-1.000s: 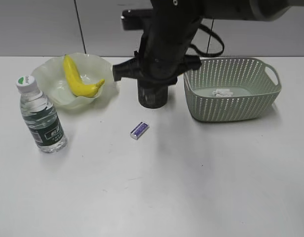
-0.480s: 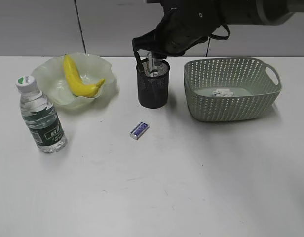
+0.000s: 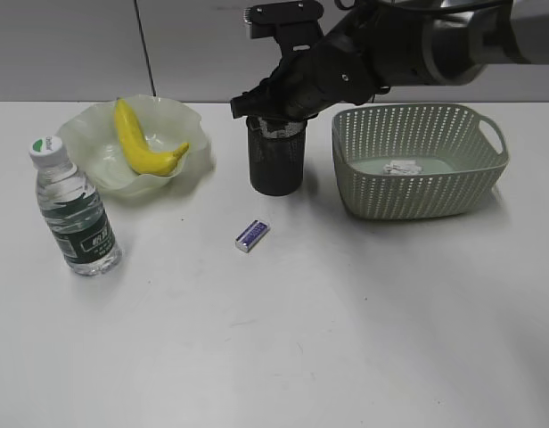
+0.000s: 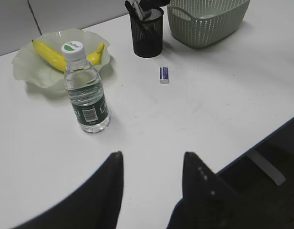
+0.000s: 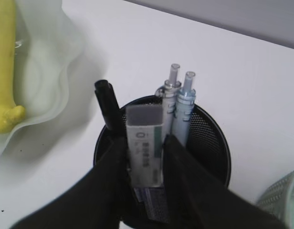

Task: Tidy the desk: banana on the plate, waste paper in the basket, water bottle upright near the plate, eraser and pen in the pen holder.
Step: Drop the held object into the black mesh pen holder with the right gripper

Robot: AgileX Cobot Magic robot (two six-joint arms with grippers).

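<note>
Mostly done here: banana (image 3: 145, 143) on the plate (image 3: 190, 116), waste paper (image 3: 402, 167) in the basket (image 3: 417, 192), water bottle (image 3: 74, 209) upright beside the plate. My right gripper (image 5: 145, 157) pinches an eraser (image 5: 144, 148) over the pen holder (image 3: 276, 165); left gripper (image 4: 152, 164) hangs part-open, empty. Another eraser (image 3: 252, 235) remains on the desk (image 3: 346, 330).

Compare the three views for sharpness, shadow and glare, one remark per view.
Exterior view: evenly lit, with a soft shadow under the basket. Left wrist view: the bottle is crisp, while the dark left gripper at the bottom edge is soft. Right wrist view: the eraser and pens are sharp; the plate looks washed out.
</note>
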